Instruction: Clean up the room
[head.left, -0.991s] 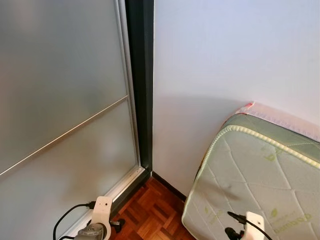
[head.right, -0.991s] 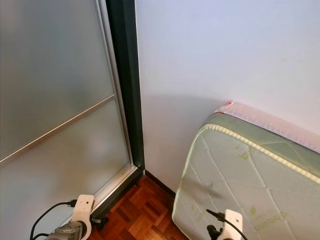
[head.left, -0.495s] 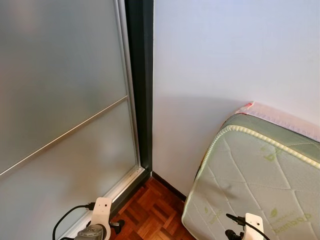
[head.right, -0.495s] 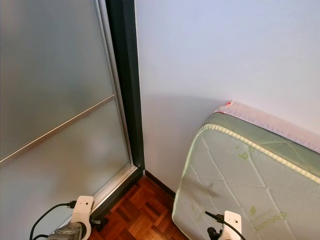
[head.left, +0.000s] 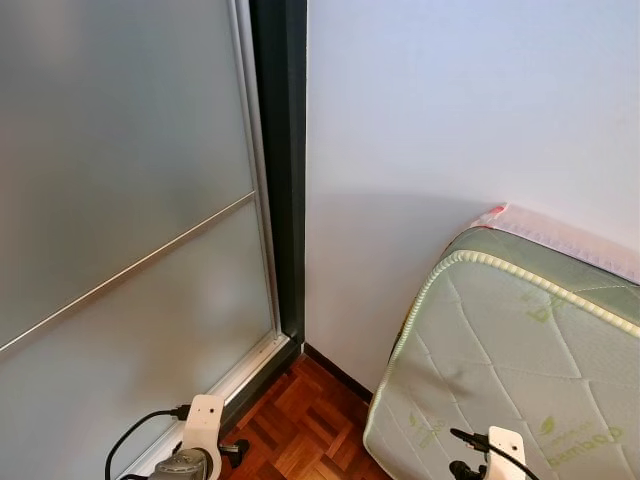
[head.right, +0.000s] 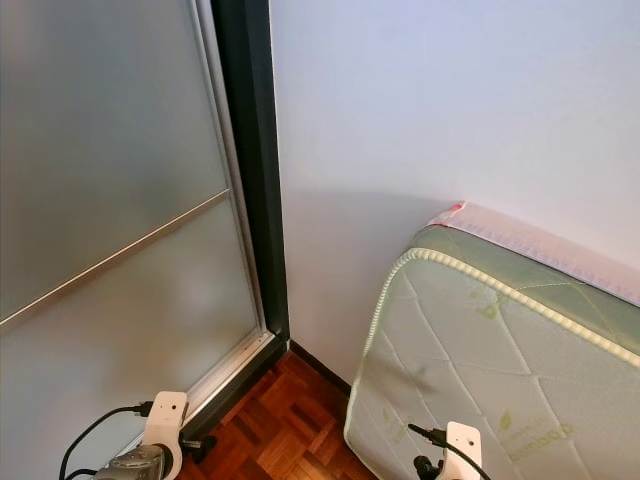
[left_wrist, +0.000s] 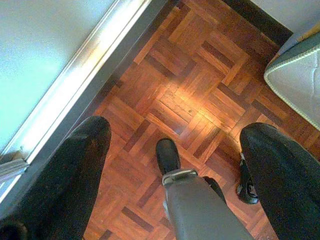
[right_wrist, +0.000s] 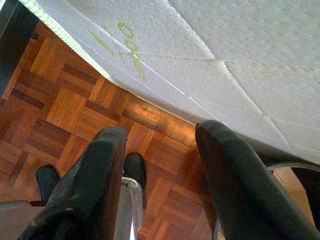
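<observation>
The robot is facing a corner, mattress leaning on the wall. Left gripper and right gripper are hanging spread apart, empty, over bare parquet floor. No clutter showing; tidying looks barely begun.
</observation>
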